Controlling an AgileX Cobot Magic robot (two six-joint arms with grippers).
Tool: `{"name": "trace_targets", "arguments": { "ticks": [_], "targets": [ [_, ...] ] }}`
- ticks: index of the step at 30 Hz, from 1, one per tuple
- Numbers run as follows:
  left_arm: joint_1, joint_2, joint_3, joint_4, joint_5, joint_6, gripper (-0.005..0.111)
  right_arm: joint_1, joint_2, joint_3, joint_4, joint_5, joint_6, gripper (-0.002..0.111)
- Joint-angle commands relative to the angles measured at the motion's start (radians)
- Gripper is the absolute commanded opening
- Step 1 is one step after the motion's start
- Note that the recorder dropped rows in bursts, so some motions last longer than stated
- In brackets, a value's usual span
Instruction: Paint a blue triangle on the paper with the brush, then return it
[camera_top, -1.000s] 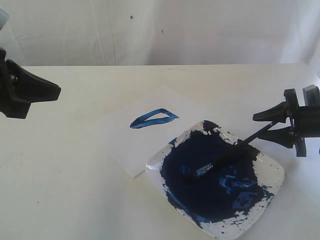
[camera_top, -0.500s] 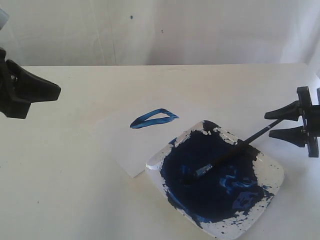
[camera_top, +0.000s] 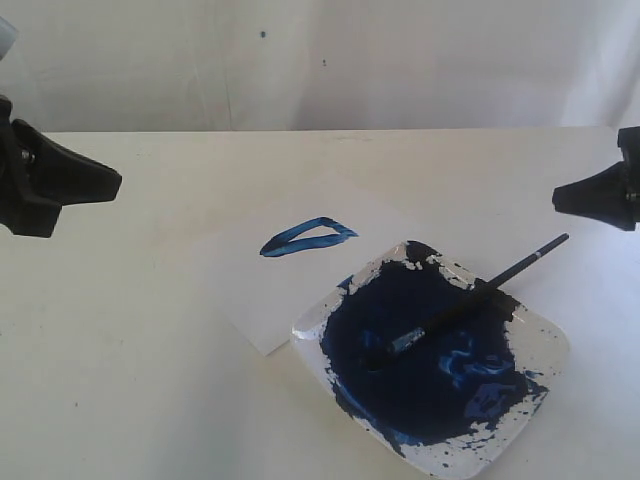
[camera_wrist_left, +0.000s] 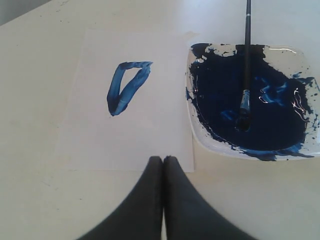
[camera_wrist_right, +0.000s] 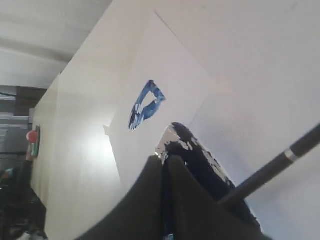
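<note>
At the left, the left gripper (camera_top: 112, 183) hangs over the table (camera_top: 140, 390), jaws pressed together on nothing. Next lies the paper (camera_top: 250, 295), with the blue triangle (camera_top: 305, 237) near its middle. Beside it the brush (camera_top: 470, 295) rests in the dish (camera_top: 556, 345), bristles in the paint and handle propped on the rim, jutting toward the right gripper (camera_top: 560, 196). That gripper is pinched shut, empty, and apart from the handle's end. The return looks made to me, so the arm should leave high and wide, never clipping that overhanging handle.
</note>
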Motion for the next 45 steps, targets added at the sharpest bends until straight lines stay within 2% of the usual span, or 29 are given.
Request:
{"name": "trace_targets", "arguments": {
  "ticks": [1,10,17,24,28,32,35,45],
  "targets": [
    [-0.001,-0.009,0.005,-0.016,0.009,-0.004,0.0,0.024,-0.118,0.005,0.002,0.011,-0.062,0.0],
    [-0.001,-0.009,0.005,-0.016,0.007,-0.004,0.0,0.141,-0.419,0.073,0.05,0.011,-0.264,0.0],
    [-0.001,-0.009,0.005,-0.019,-0.007,-0.004,0.0,0.16,-0.729,0.112,-0.094,0.011,-0.297,0.0],
    [-0.001,-0.009,0.005,-0.019,-0.007,-0.004,0.0,0.16,-1.11,0.284,-0.276,-0.391,-0.252,0.0],
    [-0.001,-0.009,0.005,-0.019,-0.009,-0.004,0.0,0.162,-1.264,0.408,-0.292,-0.618,-0.246,0.0],
    [-0.001,-0.009,0.005,-0.019,-0.016,-0.004,0.0,0.17,-1.321,0.491,-0.203,-0.829,-0.246,0.0],
    [-0.001,-0.009,0.005,-0.019,-0.02,-0.004,0.0,0.2,-1.319,0.502,-0.13,-0.904,-0.246,0.0],
    [-0.001,-0.009,0.005,-0.019,-0.008,-0.004,0.0,0.23,-1.314,0.502,-0.13,-0.877,-0.244,0.0]
  ]
}}
